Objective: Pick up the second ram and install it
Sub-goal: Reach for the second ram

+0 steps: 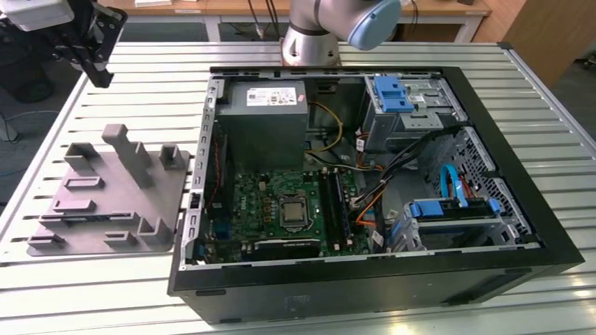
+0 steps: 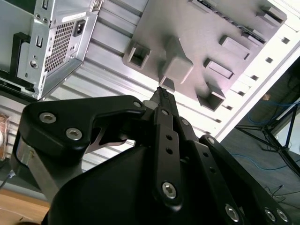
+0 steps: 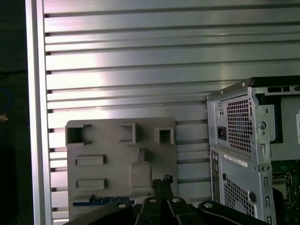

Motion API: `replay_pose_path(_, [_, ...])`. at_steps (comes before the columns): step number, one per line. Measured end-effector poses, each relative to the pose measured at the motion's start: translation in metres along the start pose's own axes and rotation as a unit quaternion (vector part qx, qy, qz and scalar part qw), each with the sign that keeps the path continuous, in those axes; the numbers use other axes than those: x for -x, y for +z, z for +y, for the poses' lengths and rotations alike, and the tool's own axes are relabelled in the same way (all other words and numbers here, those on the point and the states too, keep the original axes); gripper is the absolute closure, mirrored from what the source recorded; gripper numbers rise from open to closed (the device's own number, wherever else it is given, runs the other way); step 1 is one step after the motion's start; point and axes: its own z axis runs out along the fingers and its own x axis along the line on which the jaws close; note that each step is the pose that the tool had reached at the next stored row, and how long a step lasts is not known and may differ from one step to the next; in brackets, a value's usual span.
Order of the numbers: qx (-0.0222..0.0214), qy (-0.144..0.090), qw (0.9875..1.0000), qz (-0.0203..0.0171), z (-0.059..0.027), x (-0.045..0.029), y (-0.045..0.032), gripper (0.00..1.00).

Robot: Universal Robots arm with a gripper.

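My gripper (image 1: pixel 100 75) hangs high over the table's far corner at the exterior view's left, fingers shut with nothing between them; its tips also show in both wrist views (image 2: pixel 161 91) (image 3: pixel 162 180). Below and nearer lies the grey holder plate (image 1: pixel 112 192) (image 3: pixel 117 145) (image 2: pixel 197 28). The second ram (image 3: pixel 100 201), a thin dark strip with a blue edge, stands on its long edge in a groove of the plate, apart from my fingers. The green motherboard (image 1: pixel 265 202) sits in the open computer case, its long black slots (image 1: pixel 337 202) beside the processor socket.
The black case (image 1: pixel 373 279) takes up the middle and the exterior view's right of the slatted metal table (image 1: pixel 121 293), with a grey power supply (image 1: pixel 265 118), blue drive brackets (image 1: pixel 391 94) and loose cables inside. Tall posts rise from the holder plate. The arm's base (image 1: pixel 312 42) stands behind the case.
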Motion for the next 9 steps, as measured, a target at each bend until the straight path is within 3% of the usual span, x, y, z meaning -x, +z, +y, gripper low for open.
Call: replay_pose_path(9, [0.0, 0.0, 1.0, 0.0, -0.0014, -0.0189, -0.0002, 0.9])
